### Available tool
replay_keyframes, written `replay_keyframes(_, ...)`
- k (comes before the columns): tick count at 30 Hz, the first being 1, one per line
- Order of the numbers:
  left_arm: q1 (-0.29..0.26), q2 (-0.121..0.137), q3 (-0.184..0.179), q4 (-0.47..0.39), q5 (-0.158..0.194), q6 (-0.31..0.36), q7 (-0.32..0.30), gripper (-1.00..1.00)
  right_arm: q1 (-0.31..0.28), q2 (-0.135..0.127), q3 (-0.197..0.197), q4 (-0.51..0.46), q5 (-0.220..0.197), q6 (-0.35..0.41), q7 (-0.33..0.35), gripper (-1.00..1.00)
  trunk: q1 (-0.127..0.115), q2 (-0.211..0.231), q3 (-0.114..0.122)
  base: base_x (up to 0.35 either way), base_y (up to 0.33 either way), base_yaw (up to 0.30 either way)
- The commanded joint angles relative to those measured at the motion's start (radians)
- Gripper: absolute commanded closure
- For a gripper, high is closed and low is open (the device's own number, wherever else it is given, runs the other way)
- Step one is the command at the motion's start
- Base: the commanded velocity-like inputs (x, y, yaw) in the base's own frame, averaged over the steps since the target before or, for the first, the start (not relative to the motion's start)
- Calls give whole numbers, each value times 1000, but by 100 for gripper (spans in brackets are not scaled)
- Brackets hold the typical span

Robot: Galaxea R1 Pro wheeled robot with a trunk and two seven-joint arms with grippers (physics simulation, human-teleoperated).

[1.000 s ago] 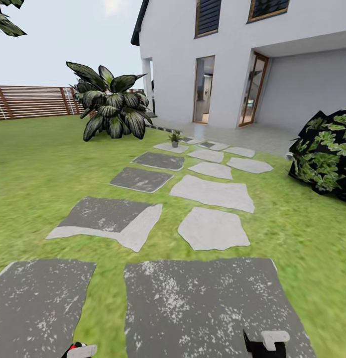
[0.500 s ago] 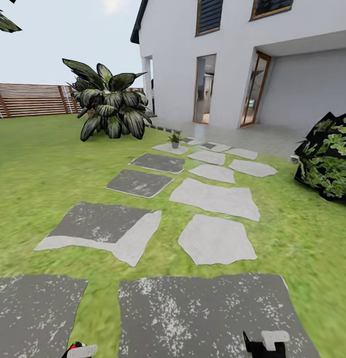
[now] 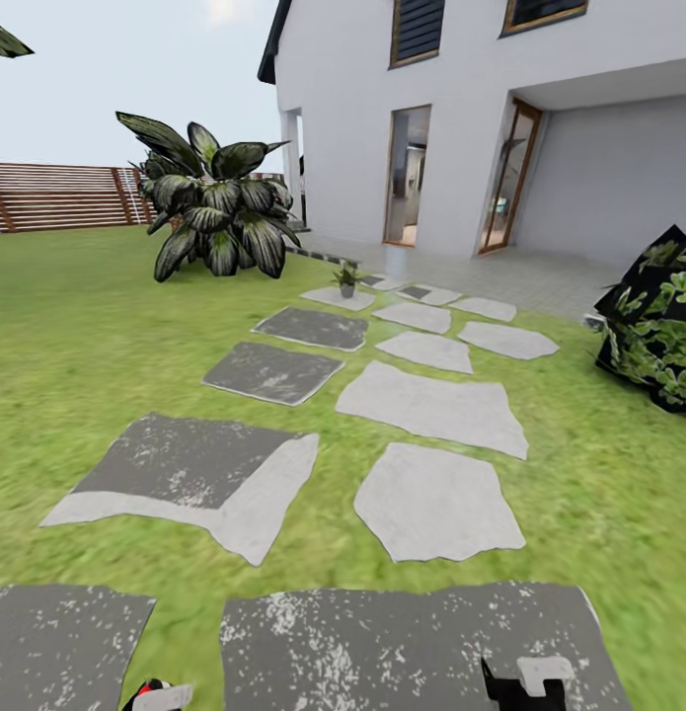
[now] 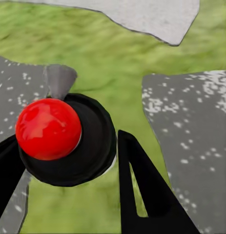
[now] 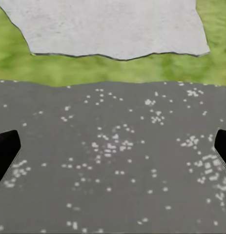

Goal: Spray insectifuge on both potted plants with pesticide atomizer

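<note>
Green garden (image 3: 76, 326), one potted plant (image 3: 346, 277), two doorways (image 3: 407, 176)

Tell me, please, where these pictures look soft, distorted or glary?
Head view: grass smeared soft, house walls leaning from wide-angle distortion, no cast shadows. Left wrist view: bright highlights on the red ball. Right wrist view: dark stone fairly crisp, grass band blurred.

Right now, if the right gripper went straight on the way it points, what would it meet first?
Most likely the dark grey speckled stepping stone lying straight ahead of the right gripper; nothing shows between its open fingers and the stone, though depth is unclear.
</note>
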Motion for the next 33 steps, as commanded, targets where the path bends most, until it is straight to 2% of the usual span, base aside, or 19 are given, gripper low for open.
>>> replay_keyframes(1,-1,0,2,1,1,-3,-1,100,0,0,0,1,1,-3,0,-100,0,0,-1,339,0,0)
replay_keyframes(17,-1,-1,2,1,1,-4,-1,100,0,0,0,1,1,-3,0,-100,0,0,-1,339,74,0)
replay_keyframes(33,-1,-1,2,1,0,-3,-1,100,0,0,0,1,1,-3,0,-100,0,0,-1,339,6,0)
